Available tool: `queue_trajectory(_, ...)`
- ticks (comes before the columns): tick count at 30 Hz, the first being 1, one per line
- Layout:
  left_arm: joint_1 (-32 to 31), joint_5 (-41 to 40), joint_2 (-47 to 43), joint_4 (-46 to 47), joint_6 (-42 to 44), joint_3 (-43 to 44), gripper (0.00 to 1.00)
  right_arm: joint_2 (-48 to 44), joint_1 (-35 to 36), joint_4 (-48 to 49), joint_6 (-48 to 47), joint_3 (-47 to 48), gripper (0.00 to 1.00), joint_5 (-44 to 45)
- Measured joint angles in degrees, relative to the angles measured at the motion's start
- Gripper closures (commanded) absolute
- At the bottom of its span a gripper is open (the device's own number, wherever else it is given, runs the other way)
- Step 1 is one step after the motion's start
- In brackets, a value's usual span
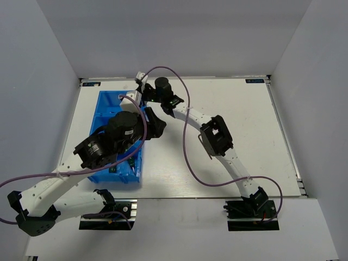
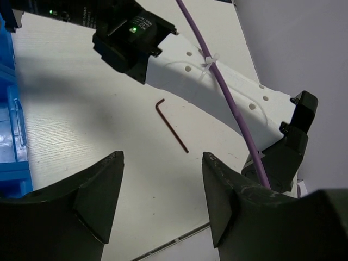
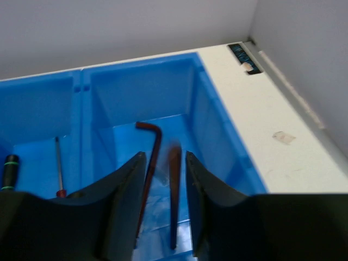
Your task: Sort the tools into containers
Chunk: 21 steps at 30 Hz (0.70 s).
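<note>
Right gripper (image 3: 165, 157) narrowly parted over far compartment of blue bin (image 3: 217, 128), blurred hex key (image 3: 174, 190) between, likely dropping. Left gripper (image 2: 162, 157) wide, empty; next, pinch 1 loose key (image 2: 171, 125) below.

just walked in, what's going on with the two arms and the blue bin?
Tool sorting, mid-run. The right gripper is open above an end compartment of the blue bin. A dark-red hex key lies inside, and a blurred hex key shows between its fingers, likely dropping. The next compartment holds a thin screwdriver. The left gripper is open and empty, pointed at a loose hex key on the table outside the bin.
</note>
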Motion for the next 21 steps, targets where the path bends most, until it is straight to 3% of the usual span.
queue_trajectory(4,0.0,0.11,1.77,-0.02,-0.02,0.15,0.3,-0.07,0.46,-0.07,-1.18,-3.41,0.49,-1.38)
queue_trajectory(6,0.0,0.48,2.91,0.13,-0.09,0.15,0.4,-0.5,0.44,-0.13,-1.18,-5.49,0.52,-1.79)
queue_trajectory(7,0.0,0.66,3.45,0.24,-0.13,0.15,0.49,-0.92,0.31,-0.09,-1.07,-6.73,0.57,-1.73)
queue_trajectory(8,0.0,0.9,3.96,0.37,-0.42,0.15,0.68,-1.79,0.09,-0.2,-0.92,-8.37,0.76,-1.7)
queue_trajectory(10,0.0,1.75,5.05,1.09,-0.59,0.2,0.84,-4.15,-0.57,-1.4,-0.28,-11.41,0.95,-0.57)
queue_trajectory(11,0.0,2.38,5.86,1.29,-0.46,0.44,0.9,-6.08,-1.07,-2.29,0.48,-13.51,1.0,0.39)
queue_trajectory(12,0.0,3.17,6.82,1.66,-0.26,0.79,0.99,-8.48,-1.75,-3.78,1.27,-15.63,1.0,1.16)
queue_trajectory(16,0.0,7.02,12.13,3.32,0.15,2.51,1.0,-20.65,-5.79,-11.58,2.21,-22.67,1.0,5.62)
queue_trajectory(20,0.0,12.11,20.41,4.26,-0.02,4.35,1.0,-31.93,-11.52,-27.04,-0.57,-23.32,0.99,11.61)
queue_trajectory(21,0.0,12.98,23.21,3.98,-0.5,5.38,1.0,-33.55,-13.2,-31.61,-1.51,-22.88,0.81,12.92)
